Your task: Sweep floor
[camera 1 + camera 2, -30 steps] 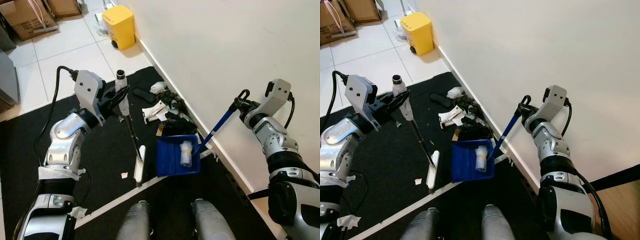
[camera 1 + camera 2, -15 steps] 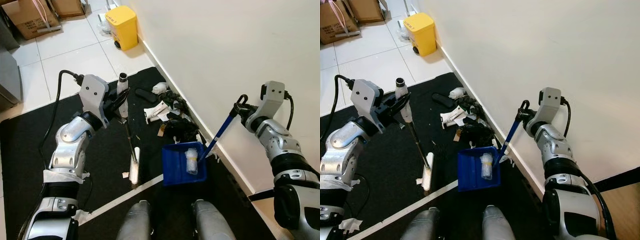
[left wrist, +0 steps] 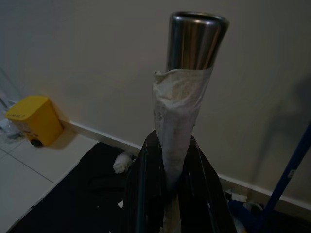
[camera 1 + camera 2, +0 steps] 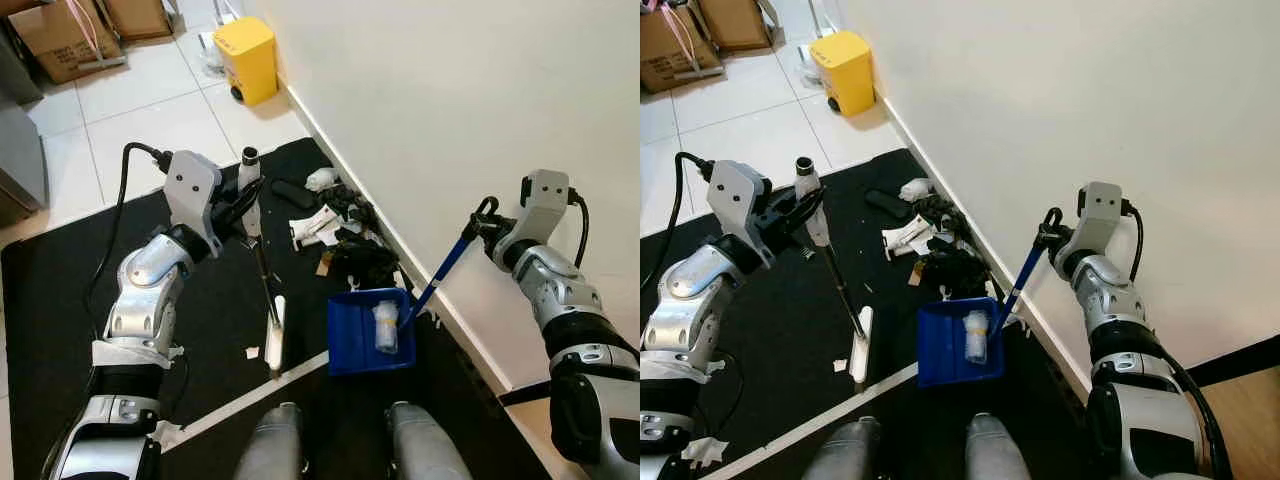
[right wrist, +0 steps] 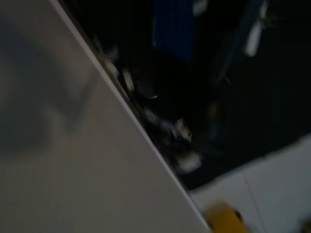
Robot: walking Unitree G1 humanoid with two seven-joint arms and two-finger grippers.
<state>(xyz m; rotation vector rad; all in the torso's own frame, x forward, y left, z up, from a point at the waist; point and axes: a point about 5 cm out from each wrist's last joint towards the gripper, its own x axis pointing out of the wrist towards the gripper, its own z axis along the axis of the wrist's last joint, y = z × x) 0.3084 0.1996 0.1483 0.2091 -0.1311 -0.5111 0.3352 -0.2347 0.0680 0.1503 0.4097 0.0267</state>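
My left gripper (image 4: 243,196) is shut on the taped upper end of a broom handle (image 3: 177,121). The broom's shaft slants down to its white head (image 4: 275,335), which rests on the black mat. To its right sits a blue dustpan (image 4: 352,345) holding a clear plastic bottle (image 4: 386,325). The pan's long blue handle (image 4: 445,268) rises along the wall to my right gripper (image 4: 481,224), which is shut on its top. A pile of black and white litter (image 4: 340,232) lies against the skirting, just beyond the dustpan.
The white wall (image 4: 450,110) runs close along my right. A yellow bin (image 4: 247,46) and cardboard boxes (image 4: 60,35) stand on the white tiles ahead. A white tape line (image 4: 245,397) crosses the black mat (image 4: 60,300), with a small paper scrap (image 4: 253,352) beside the broom head.
The dustpan has slid a little nearer to my feet and turned, the bottle still in it. The broom head stays at about the same spot on the mat.
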